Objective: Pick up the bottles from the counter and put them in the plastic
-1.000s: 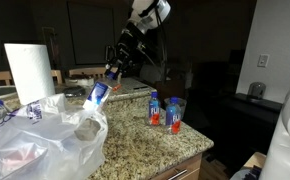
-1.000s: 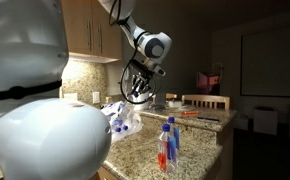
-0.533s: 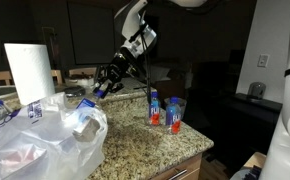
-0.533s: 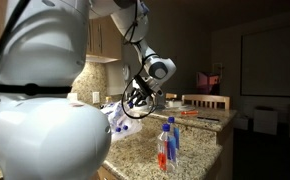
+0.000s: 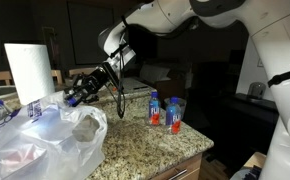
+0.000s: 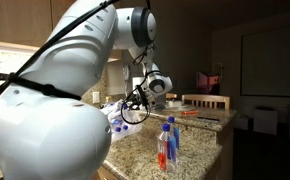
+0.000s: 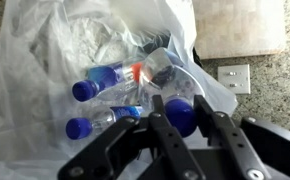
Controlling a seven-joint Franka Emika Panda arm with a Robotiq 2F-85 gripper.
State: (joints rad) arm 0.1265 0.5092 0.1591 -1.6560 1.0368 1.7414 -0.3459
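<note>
Clear plastic bottles with blue caps (image 7: 83,90) lie heaped inside the crumpled see-through plastic bag (image 7: 45,50). The wrist view shows two of them, one wearing a red label. Another blue-capped bottle (image 7: 180,115) sits right between the fingers of the black tool (image 7: 188,128), which hangs over the bag's open mouth. The tool is still pinching that bottle.

Further out, two upright bottles with red and blue labels (image 5: 163,110) stand close together on the speckled granite table (image 5: 135,140), well apart from the bag. Nothing is touching them. A tall white paper-towel roll (image 5: 27,72) stands behind the bag, and a white wall socket (image 7: 233,77) shows on the wall beyond it.

By my reckoning the job is well past halfway. Two bottles are bagged, the one at the tool is as good as in, and the upright pair is left to fetch, one trip each.
</note>
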